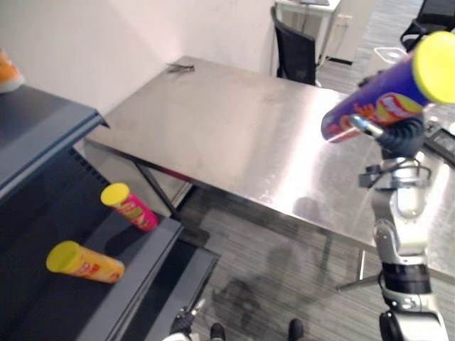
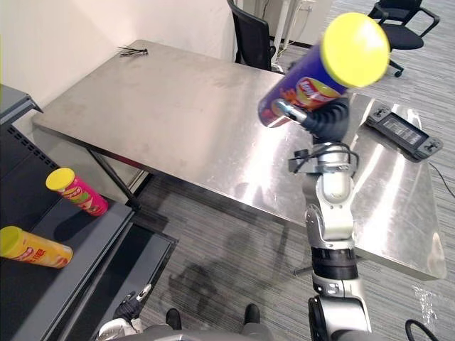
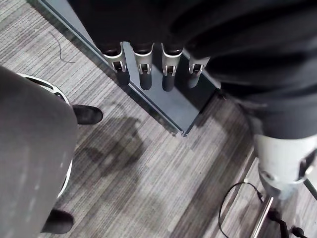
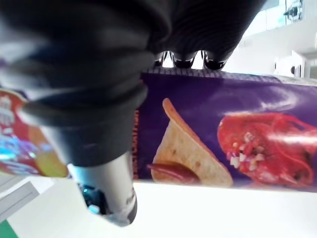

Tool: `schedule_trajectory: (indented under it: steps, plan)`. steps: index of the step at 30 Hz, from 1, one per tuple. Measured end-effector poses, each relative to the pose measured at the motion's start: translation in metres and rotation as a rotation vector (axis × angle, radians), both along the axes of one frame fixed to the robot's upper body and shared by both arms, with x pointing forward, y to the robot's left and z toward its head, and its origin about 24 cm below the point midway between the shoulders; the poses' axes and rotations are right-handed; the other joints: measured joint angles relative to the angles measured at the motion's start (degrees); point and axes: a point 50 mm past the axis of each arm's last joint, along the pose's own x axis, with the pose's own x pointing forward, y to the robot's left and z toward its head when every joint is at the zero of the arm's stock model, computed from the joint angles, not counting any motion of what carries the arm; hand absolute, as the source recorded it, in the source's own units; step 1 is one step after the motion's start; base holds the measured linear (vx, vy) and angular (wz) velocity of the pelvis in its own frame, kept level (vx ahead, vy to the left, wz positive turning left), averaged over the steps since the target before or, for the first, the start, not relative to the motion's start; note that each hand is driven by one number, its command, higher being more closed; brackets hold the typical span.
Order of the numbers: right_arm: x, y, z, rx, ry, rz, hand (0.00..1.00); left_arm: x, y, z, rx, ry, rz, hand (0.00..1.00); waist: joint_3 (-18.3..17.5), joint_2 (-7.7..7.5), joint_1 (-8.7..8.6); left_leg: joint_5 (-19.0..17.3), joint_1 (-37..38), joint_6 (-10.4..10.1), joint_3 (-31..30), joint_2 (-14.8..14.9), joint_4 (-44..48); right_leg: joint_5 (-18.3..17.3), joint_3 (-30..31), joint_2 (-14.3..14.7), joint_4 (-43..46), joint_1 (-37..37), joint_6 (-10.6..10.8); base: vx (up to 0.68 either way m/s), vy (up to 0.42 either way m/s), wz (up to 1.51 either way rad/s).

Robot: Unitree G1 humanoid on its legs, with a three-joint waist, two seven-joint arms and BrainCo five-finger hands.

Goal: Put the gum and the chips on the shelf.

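Now | right hand [image 2: 328, 117] grasps purple chips can [image 1: 384, 92], held high over worktop's [image 1: 227, 135] near edge, likely to clear it for carrying | pink can [image 1: 130, 206], yellow can [image 1: 85, 262] stand upright on shelf [image 1: 142, 270] | left hand [image 3: 156, 69] released, hanging low.

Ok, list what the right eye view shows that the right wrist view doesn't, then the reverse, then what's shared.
Right eye view adds: the long stainless steel table, the dark grey shelf with a pink yellow-lidded can and a yellow can standing on it, and a black chair. Right wrist view adds: the chip-and-salsa picture printed on the tall purple chips can. Shared: that purple can, with the right hand curled round it.
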Motion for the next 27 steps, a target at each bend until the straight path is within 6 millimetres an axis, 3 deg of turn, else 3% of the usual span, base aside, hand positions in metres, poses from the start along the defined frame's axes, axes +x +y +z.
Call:
schedule_trajectory:
  steps: [8,16,25,27]
  plan:
    - [-0.026,-0.04,-0.019,0.049,0.026,-0.179,1.0,-0.011,-0.001,-0.002,-0.005,0.021,0.017,0.0,-2.65,-0.05,-0.78,0.05,0.09,-0.03,0.45,-0.01,-0.29,0.0,0.62,0.03,0.56,-0.52,0.01,-0.01,-0.008,-0.03]
    - [-0.039,-0.057,-0.041,0.117,0.093,-0.274,1.0,-0.018,-0.001,-0.004,-0.005,0.035,0.022,0.0,-4.3,-0.03,-1.62,0.23,0.14,-0.15,1.39,0.04,-0.34,0.0,1.75,0.31,0.97,-1.33,0.0,-0.02,-0.012,-0.06]
    - [-0.048,-0.067,-0.052,0.147,0.126,-0.342,1.0,-0.02,-0.001,-0.003,-0.001,0.03,0.023,0.0,-4.92,-0.31,-1.73,0.26,0.94,-0.18,2.27,0.18,-0.04,-0.13,2.47,0.47,2.5,-1.77,-0.19,-0.02,-0.01,-0.06]
    - [-0.049,-0.067,-0.057,0.163,0.142,-0.348,1.0,-0.019,0.0,-0.003,0.001,0.024,0.021,0.0,-4.62,-0.6,-1.61,0.27,0.05,-0.17,2.24,0.11,0.69,-2.22,2.92,0.15,7.45,-4.62,-0.36,-0.03,-0.001,0.04]
